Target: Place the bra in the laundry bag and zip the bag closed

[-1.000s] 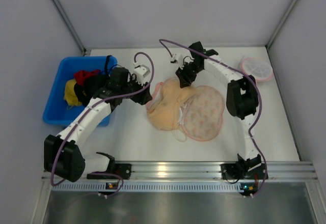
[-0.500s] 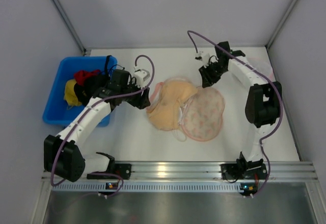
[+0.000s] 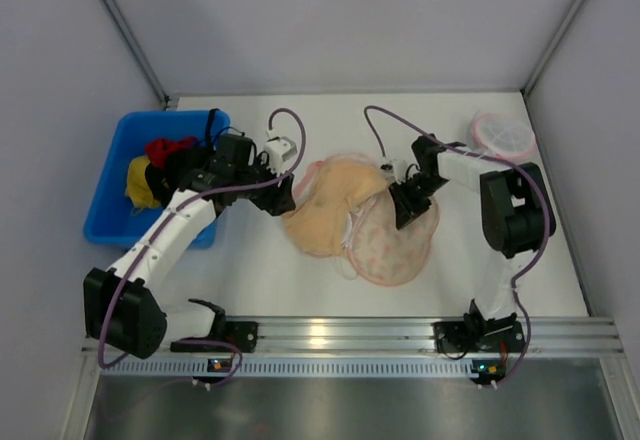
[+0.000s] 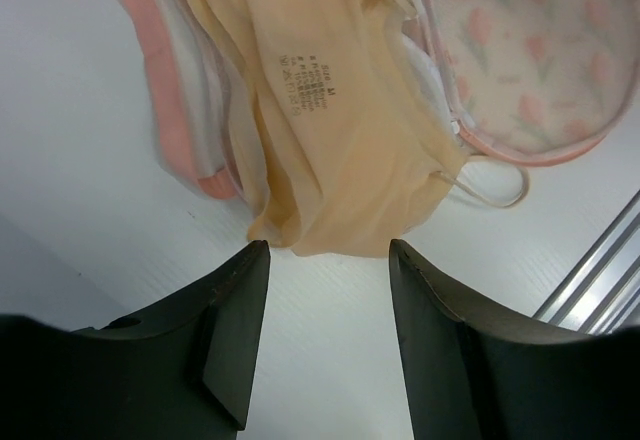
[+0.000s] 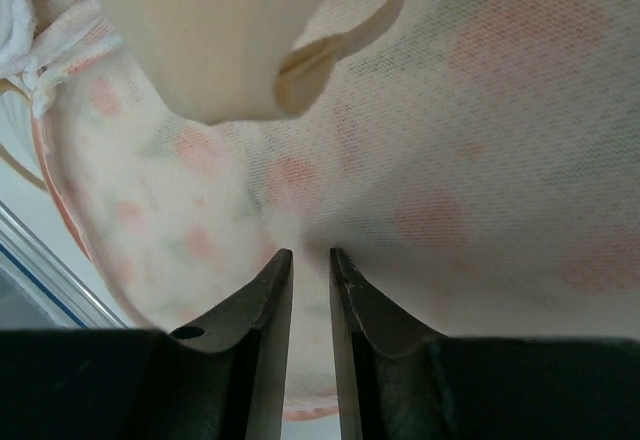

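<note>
The tan-beige bra (image 3: pixel 325 210) lies mid-table, partly on the cream-peach printed laundry bag (image 3: pixel 395 245), which spreads to its right. My left gripper (image 3: pixel 285 197) is open at the bra's left edge. In the left wrist view its fingers (image 4: pixel 328 250) straddle bare table just short of the bra's hem (image 4: pixel 330 140), with the bag (image 4: pixel 520 60) beyond. My right gripper (image 3: pixel 405 205) is over the middle of the bag. In the right wrist view its jaws (image 5: pixel 311 255) are slightly apart over the bag's mesh fabric (image 5: pixel 480 160), which lies flat at the tips, with a bra cup (image 5: pixel 220 40) above.
A blue bin (image 3: pixel 105 225) with red, yellow and black clothes stands at the left. A small round pink-rimmed mesh item (image 3: pixel 503 133) lies at the back right. An aluminium rail (image 3: pixel 330 335) runs along the near edge. Grey walls enclose the table.
My right arm swung from the back right down to the middle of the bag and partly closed there. The bag and bra shifted a little toward the front left. The left gripper barely moved.
</note>
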Controlling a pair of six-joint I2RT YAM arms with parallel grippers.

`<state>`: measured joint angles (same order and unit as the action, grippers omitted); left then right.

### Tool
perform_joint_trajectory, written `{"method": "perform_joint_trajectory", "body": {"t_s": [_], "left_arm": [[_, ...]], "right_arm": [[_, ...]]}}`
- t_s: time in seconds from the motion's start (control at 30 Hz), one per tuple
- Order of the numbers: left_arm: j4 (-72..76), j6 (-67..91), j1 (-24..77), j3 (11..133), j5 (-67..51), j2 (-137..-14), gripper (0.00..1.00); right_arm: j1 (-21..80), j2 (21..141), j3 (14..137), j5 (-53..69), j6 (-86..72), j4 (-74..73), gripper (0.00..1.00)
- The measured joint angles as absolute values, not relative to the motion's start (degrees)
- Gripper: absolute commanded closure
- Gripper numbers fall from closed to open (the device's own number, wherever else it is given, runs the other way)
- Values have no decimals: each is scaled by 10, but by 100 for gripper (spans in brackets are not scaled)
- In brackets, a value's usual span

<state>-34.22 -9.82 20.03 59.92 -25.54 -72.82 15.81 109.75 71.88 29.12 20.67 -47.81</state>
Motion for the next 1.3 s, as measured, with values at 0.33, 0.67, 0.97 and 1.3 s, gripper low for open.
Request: {"method": "perform_joint_trajectory", "body": {"t_s": [0.33,0.67,0.97,1.3], "left_arm": [[-423,-328,246,568,-360,-650,51],[-448,-503,461,483,-296,-678,54],[-381,-550,530,493,-271,-815,58],[-337,-601,545,502,-233,-912,75]], "right_arm": [[247,1038,634,339,174,-440,79],[225,1004,635,349,162,-432,74],[222,932,658,370,163,-434,74],[218,934,637,367,162,-434,74]]}}
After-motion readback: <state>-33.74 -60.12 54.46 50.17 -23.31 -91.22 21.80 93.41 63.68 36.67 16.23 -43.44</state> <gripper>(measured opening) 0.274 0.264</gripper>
